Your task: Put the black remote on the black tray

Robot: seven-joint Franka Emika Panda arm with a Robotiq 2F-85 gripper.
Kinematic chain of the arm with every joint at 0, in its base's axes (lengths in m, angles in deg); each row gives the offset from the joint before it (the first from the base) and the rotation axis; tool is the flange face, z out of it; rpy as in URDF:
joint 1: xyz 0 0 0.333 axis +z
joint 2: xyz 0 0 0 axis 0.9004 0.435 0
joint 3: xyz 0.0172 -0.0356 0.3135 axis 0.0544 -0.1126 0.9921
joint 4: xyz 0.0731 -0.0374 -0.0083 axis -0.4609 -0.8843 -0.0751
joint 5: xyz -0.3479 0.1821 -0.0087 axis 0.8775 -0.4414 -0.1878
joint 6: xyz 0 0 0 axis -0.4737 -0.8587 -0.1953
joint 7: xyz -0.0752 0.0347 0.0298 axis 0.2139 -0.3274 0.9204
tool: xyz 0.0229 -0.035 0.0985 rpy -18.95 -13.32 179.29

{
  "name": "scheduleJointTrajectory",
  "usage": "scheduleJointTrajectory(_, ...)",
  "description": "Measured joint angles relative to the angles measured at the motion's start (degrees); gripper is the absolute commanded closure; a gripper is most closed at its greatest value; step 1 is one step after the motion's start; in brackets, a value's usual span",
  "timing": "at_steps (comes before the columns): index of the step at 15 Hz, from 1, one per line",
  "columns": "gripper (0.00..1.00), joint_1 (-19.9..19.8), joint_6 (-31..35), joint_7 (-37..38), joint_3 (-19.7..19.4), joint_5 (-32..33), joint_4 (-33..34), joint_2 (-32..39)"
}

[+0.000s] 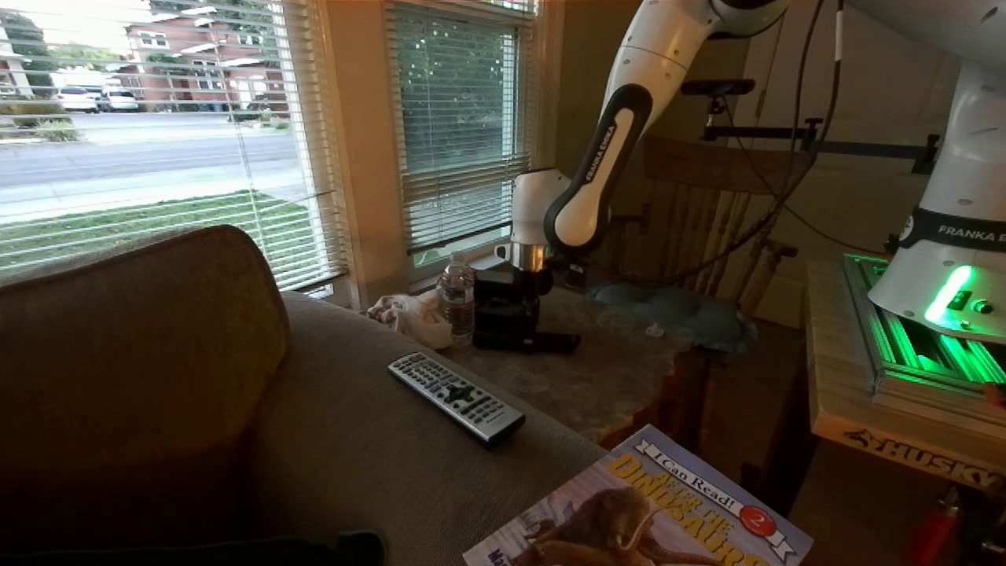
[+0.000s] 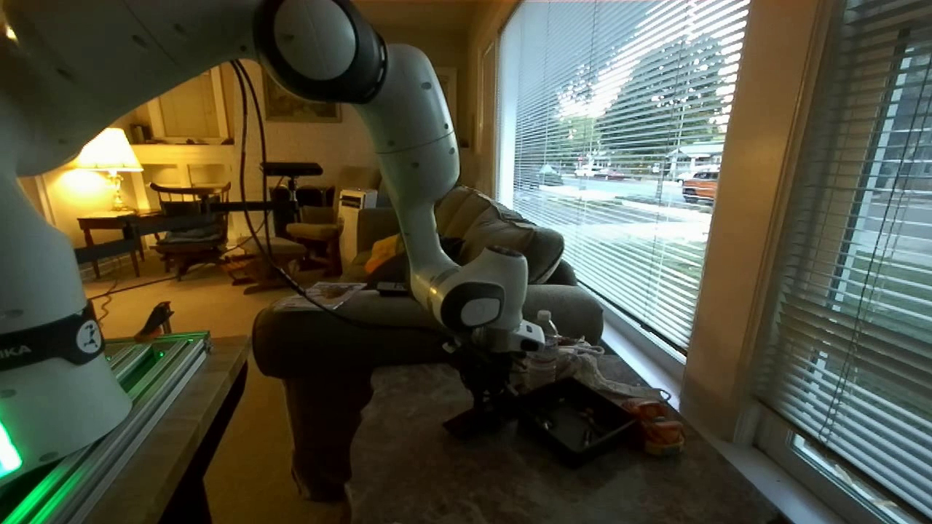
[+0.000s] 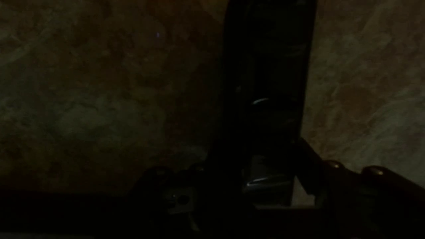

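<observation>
Gripper point(image 3: 266, 161) with fingers clamped on the black remote point(image 3: 275, 76); black tray point(image 2: 564, 407) at its three o'clock in an exterior view.

The arm point(image 1: 664, 55) is white and smoothly rounded, its shells point(image 2: 415, 138) pitted with small dark dots point(image 2: 451, 151), with black rings point(image 2: 313, 90) edging the joints point(image 2: 313, 40); a black band point(image 1: 927, 236) round the base point(image 1: 904, 289) bears pale FRANKA lettering point(image 1: 971, 230) (a green light strip point(image 1: 949, 293) glows just below); black cables point(image 2: 240, 76) hang alongside, and the dark gripper point(image 3: 262, 159), topped by a metallic collar point(image 1: 528, 256), shows glinting round knobs point(image 3: 334, 164)
</observation>
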Motion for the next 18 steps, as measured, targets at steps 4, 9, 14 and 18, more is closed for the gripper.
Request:
scheduleJointTrajectory(4, 0.71, 3.3, -3.0, 0.0, 0.6, 0.0, 0.0, -0.7)
scheduleJointTrajectory(9, 0.71, 7.6, -6.7, 1.4, 0.1, 0.0, -2.2, -5.0)
scheduleJointTrajectory(14, 0.71, 9.2, -11.1, 4.8, -0.5, 0.0, -7.1, -11.6)
scheduleJointTrajectory(18, 0.71, 10.3, -13.9, 9.9, -3.0, 0.0, -12.5, -17.9)
